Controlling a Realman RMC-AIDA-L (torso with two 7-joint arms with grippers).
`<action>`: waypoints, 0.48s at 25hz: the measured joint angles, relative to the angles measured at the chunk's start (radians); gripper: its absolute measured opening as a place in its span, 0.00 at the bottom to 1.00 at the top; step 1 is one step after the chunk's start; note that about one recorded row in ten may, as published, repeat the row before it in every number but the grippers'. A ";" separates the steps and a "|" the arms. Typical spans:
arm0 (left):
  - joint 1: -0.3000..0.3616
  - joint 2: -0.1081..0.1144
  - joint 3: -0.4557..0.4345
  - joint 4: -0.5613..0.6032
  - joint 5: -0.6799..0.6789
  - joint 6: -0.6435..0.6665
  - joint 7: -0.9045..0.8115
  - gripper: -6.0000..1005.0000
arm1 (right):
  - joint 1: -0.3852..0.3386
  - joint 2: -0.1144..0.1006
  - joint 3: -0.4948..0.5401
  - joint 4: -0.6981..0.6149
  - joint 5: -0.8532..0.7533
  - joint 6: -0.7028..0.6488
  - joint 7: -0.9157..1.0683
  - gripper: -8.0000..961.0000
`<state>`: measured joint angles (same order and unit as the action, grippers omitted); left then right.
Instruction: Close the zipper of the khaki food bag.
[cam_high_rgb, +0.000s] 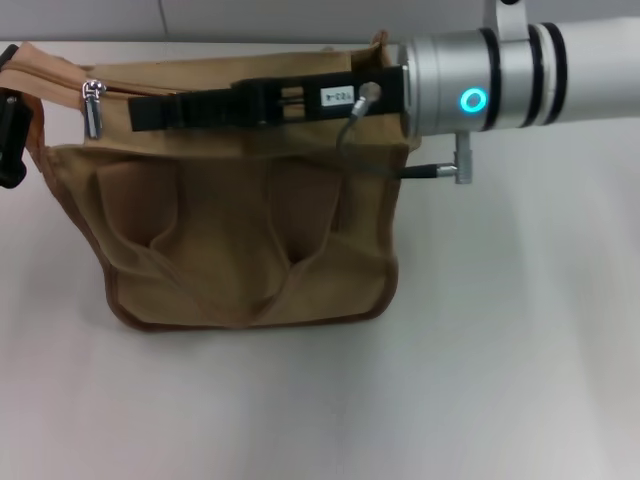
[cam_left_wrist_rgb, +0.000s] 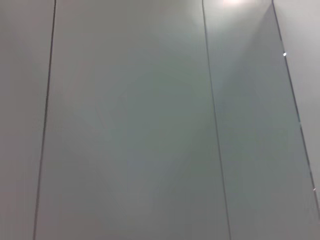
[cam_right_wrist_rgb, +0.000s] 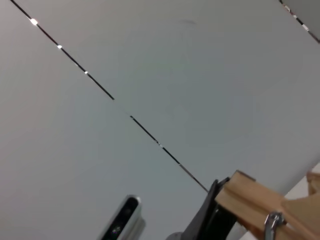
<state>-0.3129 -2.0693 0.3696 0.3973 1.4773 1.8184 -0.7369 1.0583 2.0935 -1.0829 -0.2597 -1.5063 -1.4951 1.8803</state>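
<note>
One khaki food bag (cam_high_rgb: 250, 240) stands upright on the white table (cam_high_rgb: 500, 380), two front pockets facing the camera. One zipper (cam_high_rgb: 60, 75) runs left-right along the bag's top; its silver pull tab (cam_high_rgb: 92, 108) hangs at the bag's left end. The right gripper (cam_high_rgb: 150, 110) lies along the top, its grip impossible to make out. The left gripper (cam_high_rgb: 10, 140) at the bag's left edge is cut off.

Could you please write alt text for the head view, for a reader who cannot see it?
A khaki food bag stands on a white table, with the right gripper reaching across its top toward the silver zipper pull. The left gripper shows at the bag's left end.
</note>
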 joint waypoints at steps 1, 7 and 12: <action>0.000 0.000 0.000 -0.003 0.000 0.009 0.002 0.03 | 0.005 0.000 -0.027 0.000 0.024 0.012 0.001 0.87; -0.006 -0.001 0.000 -0.022 -0.008 0.058 0.028 0.03 | 0.022 0.000 -0.167 -0.014 0.134 0.094 0.027 0.87; -0.026 -0.001 0.000 -0.036 -0.008 0.076 0.028 0.03 | 0.037 -0.001 -0.261 -0.029 0.196 0.152 0.046 0.87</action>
<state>-0.3384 -2.0699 0.3700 0.3616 1.4688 1.8947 -0.7087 1.0953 2.0928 -1.3437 -0.2882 -1.3101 -1.3429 1.9260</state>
